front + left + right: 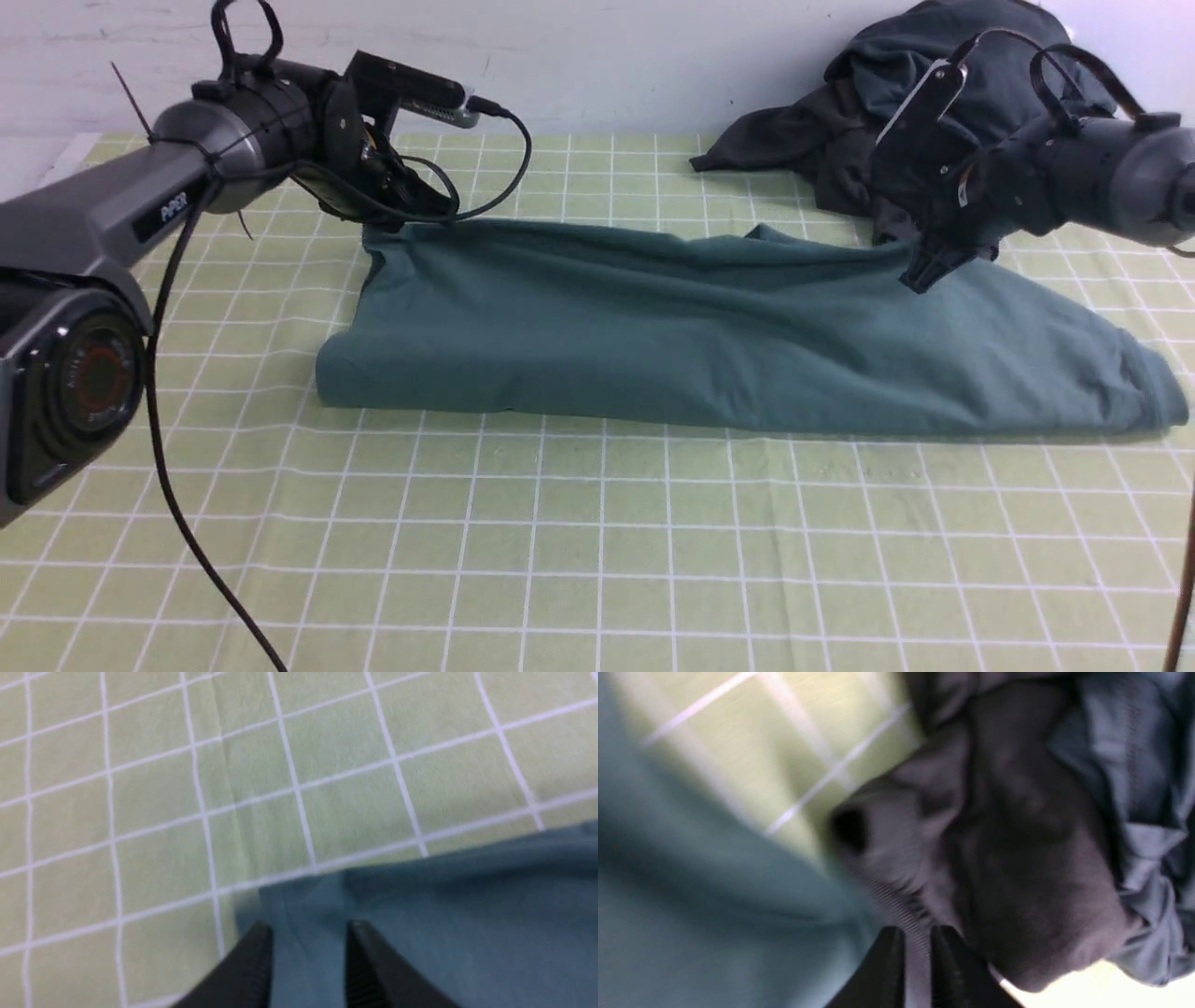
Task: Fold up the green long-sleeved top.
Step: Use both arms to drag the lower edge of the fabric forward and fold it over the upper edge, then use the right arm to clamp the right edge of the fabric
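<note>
Top [709, 345], folded into a long band, lies just in front of the heap [822, 131], long axis crosswise. Left gripper [308, 927], jaws partly open and empty, sits over the corner farthest from the heap. Right gripper [926, 269], narrowly parted with nothing evidently held, sits at the edge beside it. No container.

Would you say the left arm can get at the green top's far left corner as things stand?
Likely yes: the left gripper hangs right over that corner of the green long-sleeved top, jaws apart, with nothing in between; the dark clothes heap lies far to the right.
</note>
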Available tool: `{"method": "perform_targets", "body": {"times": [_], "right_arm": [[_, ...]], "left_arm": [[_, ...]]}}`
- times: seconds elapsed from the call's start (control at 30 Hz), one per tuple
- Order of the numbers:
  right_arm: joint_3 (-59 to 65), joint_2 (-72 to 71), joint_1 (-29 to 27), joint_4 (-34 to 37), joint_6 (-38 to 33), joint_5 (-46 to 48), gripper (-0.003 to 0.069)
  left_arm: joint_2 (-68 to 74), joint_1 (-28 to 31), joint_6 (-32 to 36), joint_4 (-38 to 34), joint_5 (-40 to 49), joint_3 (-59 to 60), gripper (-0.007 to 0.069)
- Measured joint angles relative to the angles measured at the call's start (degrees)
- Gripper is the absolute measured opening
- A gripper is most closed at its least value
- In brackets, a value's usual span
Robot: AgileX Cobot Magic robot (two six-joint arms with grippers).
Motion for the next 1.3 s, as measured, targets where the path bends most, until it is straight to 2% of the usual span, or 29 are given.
{"method": "perform_targets", "body": {"times": [0.07,0.1,0.13,0.17,0.23,0.3,0.33,0.37,0.47,0.5,0.6,0.63,0.67,0.83,0.87,0.97,1.03,1.17,1.3], "right_arm": [[-1.6,0.1,-0.1,0.0,4.0,0.9,0.0195],[-1.8,0.1,-0.1,0.0,4.7,1.0,0.0202],[-2.9,0.1,-0.1,0.1,6.9,2.8,0.0246],[-4.7,0.1,-0.1,0.4,9.0,5.5,0.0281],[-6.7,0.1,0.1,2.0,10.5,9.9,0.03],[-8.4,0.0,0.3,5.0,10.2,14.1,0.0296],[-9.6,0.0,0.6,10.4,7.0,19.1,0.0269],[-9.9,-0.1,0.8,12.9,5.1,21.0,0.0246],[-10.3,0.1,1.1,25.5,-4.6,29.9,0.0127],[-10.3,0.6,0.9,29.4,-7.0,32.9,0.0064],[-10.3,1.4,0.0,31.7,-7.2,33.6,0.002],[-10.3,2.6,-2.2,31.6,-4.9,32.3,-0.0001],[-10.3,3.0,-3.2,31.2,-3.6,31.4,-0.0006],[-10.3,4.9,-11.0,20.9,11.7,31.1,-0.001],[-10.3,4.6,-12.7,16.2,15.9,33.8,-0.001],[-10.3,2.8,-14.5,13.3,18.6,38.7,-0.0007],[-10.3,0.3,-15.6,14.8,18.6,40.3,-0.0001],[-10.4,-5.3,-18.3,24.7,15.4,40.9,0.0046],[-10.4,-5.0,-21.1,31.6,13.6,41.1,0.0179]], "left_arm": [[1.7,0.0,-2.3,1.2,0.0,-2.4,0.0358],[1.7,0.0,-2.5,1.3,0.0,-2.6,0.0374],[1.9,0.0,-4.9,2.3,0.5,-4.0,0.0421],[1.8,0.0,-6.5,2.9,1.3,-5.0,0.0441],[1.2,0.0,-7.8,3.0,3.5,-6.4,0.0442],[0.3,0.0,-7.7,2.5,6.3,-7.0,0.0426],[-0.9,-0.1,-6.3,0.4,11.0,-7.3,0.0382],[-1.3,-0.2,-4.9,-1.1,13.8,-7.4,0.0353],[-2.0,-0.9,2.7,-7.2,24.7,-7.5,0.0221],[-2.0,-1.2,5.5,-9.2,29.3,-6.8,0.0153],[-2.0,-1.2,7.3,-11.2,32.4,-5.5,0.0073],[-2.0,-1.1,7.9,-11.6,34.5,-4.6,0.0029],[-2.0,-0.9,8.0,-11.6,35.1,-4.3,0.0019],[-3.3,-0.2,8.5,-12.6,35.7,-1.5,-0.0001],[-5.6,-0.1,8.8,-13.3,35.8,0.2,-0.0001],[-10.6,-0.1,9.5,-14.8,35.8,4.0,-0.0001],[-16.6,-0.1,10.8,-16.6,35.8,8.1,-0.0001],[-34.8,-0.1,12.8,-20.9,31.4,20.8,-0.0001],[-51.0,-0.1,14.2,-22.8,22.1,33.5,-0.0001]]}}
